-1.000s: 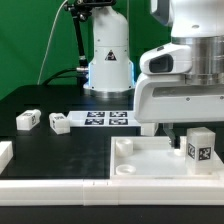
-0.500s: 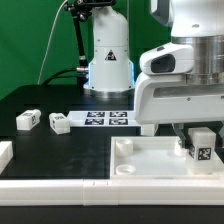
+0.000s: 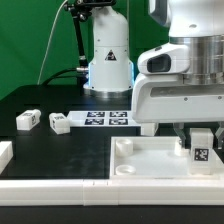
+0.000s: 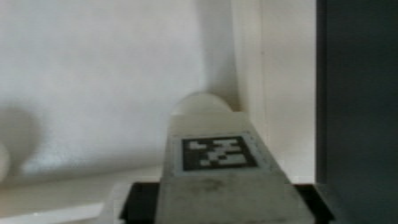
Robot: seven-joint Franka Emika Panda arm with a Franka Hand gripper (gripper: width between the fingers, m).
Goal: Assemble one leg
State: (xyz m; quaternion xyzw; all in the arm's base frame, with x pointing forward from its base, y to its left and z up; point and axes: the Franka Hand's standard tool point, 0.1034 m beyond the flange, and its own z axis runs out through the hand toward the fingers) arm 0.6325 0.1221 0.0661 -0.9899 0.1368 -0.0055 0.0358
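Observation:
A leg, a stubby white block with a black-and-white tag, is held upright in my gripper over the right part of the large flat white panel. Its lower end is at or just above the panel surface. In the wrist view the leg fills the middle, with dark fingers pressed on both its sides and the white panel beneath. Two more legs lie on the black table at the exterior view's left.
The marker board lies on the table behind the panel, in front of the robot base. A white wall piece sits at the exterior view's left edge. The panel's raised front rim runs along the front.
The gripper has kept the held leg at about the same height at the panel. The two loose legs have not moved.

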